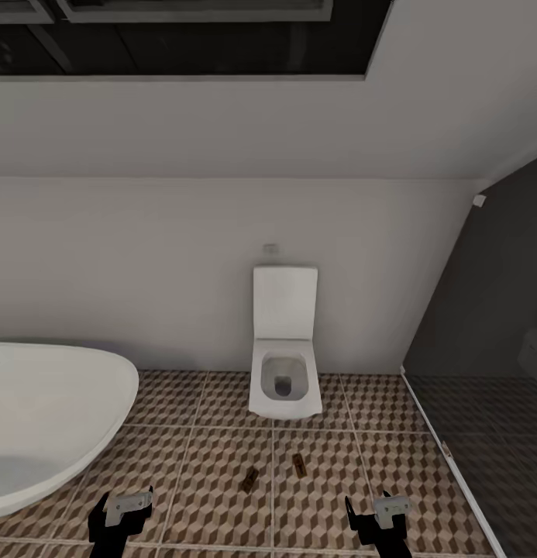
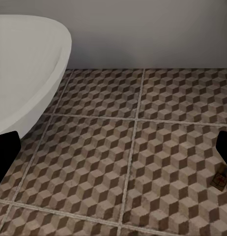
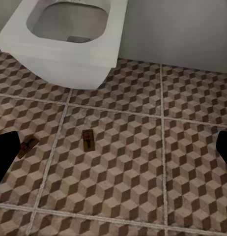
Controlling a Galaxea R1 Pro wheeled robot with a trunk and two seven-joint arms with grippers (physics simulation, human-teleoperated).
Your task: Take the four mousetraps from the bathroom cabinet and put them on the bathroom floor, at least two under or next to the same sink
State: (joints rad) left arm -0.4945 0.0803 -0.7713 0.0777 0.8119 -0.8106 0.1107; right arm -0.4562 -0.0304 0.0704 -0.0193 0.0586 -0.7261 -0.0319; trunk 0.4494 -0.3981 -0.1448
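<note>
A: Well, nearest to the camera, what do you see?

B: The left tool point(image 1: 121, 515) and the right tool point(image 1: 380, 519), both low over the bathroom floor point(image 1: 206, 449). In each wrist view the two dark fingertips sit at opposite edges with bare tile between them, so both tools are spread apart and carry nothing.

A: And the mousetraps?

B: Two lie flat on the cube-patterned tiles, between the tools and a little beyond them. One mousetrap point(image 1: 249, 479) is angled, and the second mousetrap point(image 1: 299, 465) lies just beside it, a bit farther away. They are near each other but not touching. The right wrist view shows both, the angled one point(image 3: 27, 146) and the other point(image 3: 87, 139), each with dark metal on a tan board. The left wrist view catches one point(image 2: 220, 180) with its red mark.

A: Behind them?

B: A square white toilet point(image 1: 284, 364) against the pale wall point(image 1: 183, 271), directly beyond the traps. The oval white bathtub point(image 1: 43, 411) sits off to the left, and a dark glass panel point(image 1: 485, 325) stands at the right.
</note>
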